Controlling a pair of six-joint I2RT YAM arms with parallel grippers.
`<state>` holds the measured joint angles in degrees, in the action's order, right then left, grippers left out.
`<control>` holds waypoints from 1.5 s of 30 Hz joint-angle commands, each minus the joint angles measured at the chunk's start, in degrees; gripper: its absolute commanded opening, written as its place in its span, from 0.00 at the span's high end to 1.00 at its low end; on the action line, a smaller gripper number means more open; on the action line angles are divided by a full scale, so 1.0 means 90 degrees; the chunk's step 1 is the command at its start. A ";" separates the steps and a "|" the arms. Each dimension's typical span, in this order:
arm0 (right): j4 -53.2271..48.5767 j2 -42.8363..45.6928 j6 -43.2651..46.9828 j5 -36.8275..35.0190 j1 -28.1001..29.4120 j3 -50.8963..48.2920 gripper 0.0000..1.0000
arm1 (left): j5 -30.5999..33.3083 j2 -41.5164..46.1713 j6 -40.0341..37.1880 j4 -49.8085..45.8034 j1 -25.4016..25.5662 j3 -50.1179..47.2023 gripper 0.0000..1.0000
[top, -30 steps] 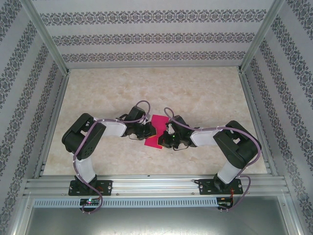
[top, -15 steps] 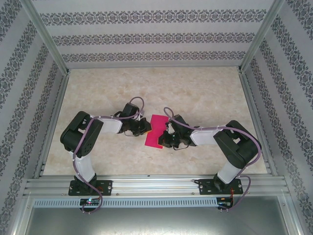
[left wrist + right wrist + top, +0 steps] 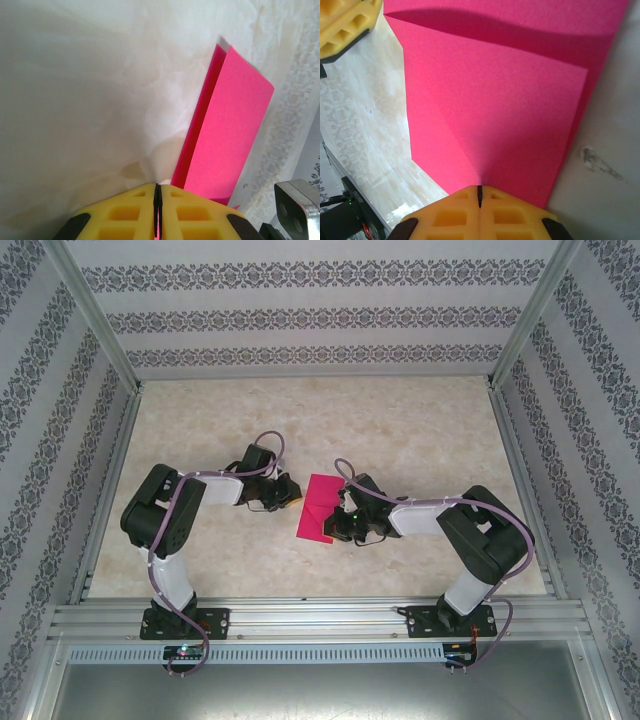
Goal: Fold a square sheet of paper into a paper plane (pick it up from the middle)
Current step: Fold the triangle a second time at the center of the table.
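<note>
Scene: Two robot arms reach inward over a pale marbled table (image 3: 420, 430) and meet at a pink paper (image 3: 316, 512) in the centre of the overhead view.
Paper: Partly folded and lying on the table, with one flap lifted a little along a crease. It is not yet a plane.
Left gripper (image 3: 291, 497): The yellow fingers are nearly closed with nothing seen between them, just left of the paper's edge. Whether they touch it cannot be told.
Right gripper (image 3: 343, 523): The fingers are closed, with their tips at the paper's right edge where a crease ends. Whether they pinch the paper or only press on it cannot be told.
Step in hand: The right side probably anchors the paper while the left lines up for the next fold.
Doing it well: The right gripper needs steady downward pressure so the paper cannot slide. The left should come in low, catch the raised flap and press along the crease.
Risk: Thin paper buckles easily under a sideways push.
</note>
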<state>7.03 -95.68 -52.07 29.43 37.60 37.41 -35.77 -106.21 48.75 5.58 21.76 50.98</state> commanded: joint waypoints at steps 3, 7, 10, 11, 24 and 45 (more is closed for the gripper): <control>-0.0886 -0.0265 0.0123 -0.0359 -0.0047 -0.0106 1.00 | -0.0013 0.0669 -0.0170 -0.0242 -0.0015 -0.0054 0.87; -0.0859 -0.0250 0.0112 -0.0373 -0.0045 -0.0084 1.00 | -0.0124 0.0998 -0.0221 -0.0298 0.0352 -0.0082 0.87; -0.0826 -0.0253 0.0093 -0.0361 -0.0042 -0.0084 1.00 | -0.0214 0.0898 -0.0288 -0.0222 0.0633 -0.0077 0.87; -0.0820 -0.0244 0.0093 -0.0368 -0.0045 -0.0084 1.00 | -0.0208 0.0819 -0.0320 -0.0210 0.0707 -0.0062 0.87; -0.0582 0.0033 -0.0092 -0.0063 -0.0057 -0.0008 1.00 | 0.0262 -0.0212 -0.0470 -0.0553 0.0776 0.0174 0.90; -0.0605 -0.0616 -0.0194 -0.0038 0.0038 0.1228 1.00 | 0.0176 -0.0288 -0.0470 -0.0545 0.0776 0.0100 0.90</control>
<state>0.51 -100.55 -52.77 29.21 37.65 47.11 -36.21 -106.48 45.36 3.03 28.82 51.90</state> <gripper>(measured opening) 0.054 0.099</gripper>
